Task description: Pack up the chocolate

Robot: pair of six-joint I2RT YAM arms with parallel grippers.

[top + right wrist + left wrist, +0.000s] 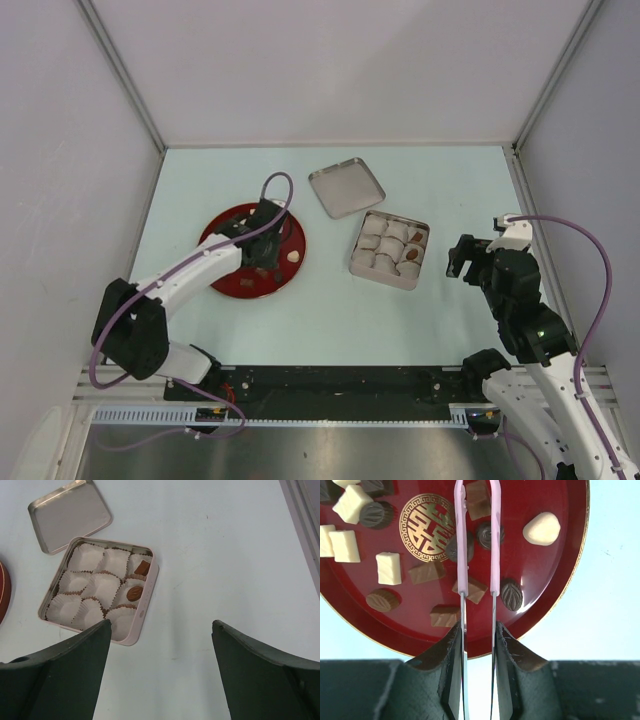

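Risk: slip. Left jaws clenched on tweezers point(462, 555), tips straddling a brown chocolate point(479, 502) on the crowded red plate point(545, 580) — thin tips could flick it or nudge neighbours. Farther off, tin point(148, 592) on counter point(225, 555) — small paper cups point(90, 557), easy miss. Right jaws released, empty.

Light is bright, even and diffuse in all three views, and shadows stay soft and faint. The red plate point(545, 570) carries a mild sheen in the left wrist view, where the tweezers point(494, 540) show thin bright highlights along their metal blades. The right gripper point(161, 625) has dark, slightly soft near fingers point(65, 675).
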